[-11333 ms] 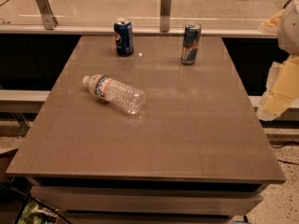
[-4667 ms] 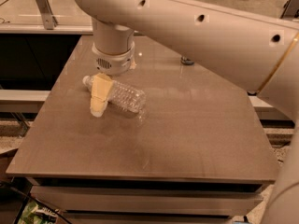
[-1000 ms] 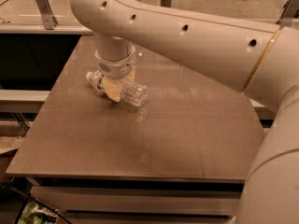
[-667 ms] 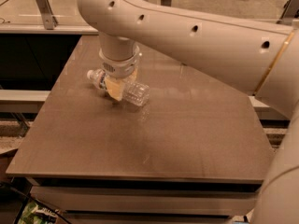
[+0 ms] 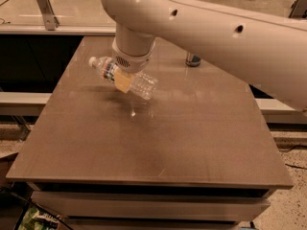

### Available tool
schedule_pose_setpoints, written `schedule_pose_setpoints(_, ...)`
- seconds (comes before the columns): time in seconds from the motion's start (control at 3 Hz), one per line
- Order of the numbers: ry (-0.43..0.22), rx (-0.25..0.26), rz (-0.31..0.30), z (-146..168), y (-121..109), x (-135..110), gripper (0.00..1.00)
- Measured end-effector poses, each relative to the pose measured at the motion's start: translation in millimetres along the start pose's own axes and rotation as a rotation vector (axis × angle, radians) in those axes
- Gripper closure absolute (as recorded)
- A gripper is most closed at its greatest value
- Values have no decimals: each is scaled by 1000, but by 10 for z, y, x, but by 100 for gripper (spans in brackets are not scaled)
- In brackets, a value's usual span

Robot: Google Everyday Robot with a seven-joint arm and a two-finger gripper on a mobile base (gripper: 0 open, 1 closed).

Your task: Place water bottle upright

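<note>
Gripper [image 5: 123,82] sits over the back-left part of a plain brown table [image 5: 158,147]. Behind it and off to the right, just the bottom of a can [image 5: 193,60] peeks out, standing on the tabletop. Further back on the left there's a metal post [image 5: 44,6] on a pale ledge [image 5: 76,11]. Speckled floor [image 5: 290,212] is down past the near-right corner.

One water bottle [image 5: 142,85], one can [image 5: 193,60], one gripper [image 5: 123,81] above one table [image 5: 192,143].
</note>
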State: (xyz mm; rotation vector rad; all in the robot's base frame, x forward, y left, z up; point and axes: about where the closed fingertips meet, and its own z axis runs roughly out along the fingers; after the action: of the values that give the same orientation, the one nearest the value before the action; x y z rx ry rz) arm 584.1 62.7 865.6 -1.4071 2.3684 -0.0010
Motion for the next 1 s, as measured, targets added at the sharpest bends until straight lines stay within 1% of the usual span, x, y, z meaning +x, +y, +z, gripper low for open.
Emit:
schedule_pose_setpoints(0.33,-82,22,-4,-168,-114,-62,100)
schedule_pose_setpoints(0.67,-141,44,-8,-349,-211,-132,100)
schedule_pose_setpoints(1.0,-204,58,-6,-522,-229,-128,100)
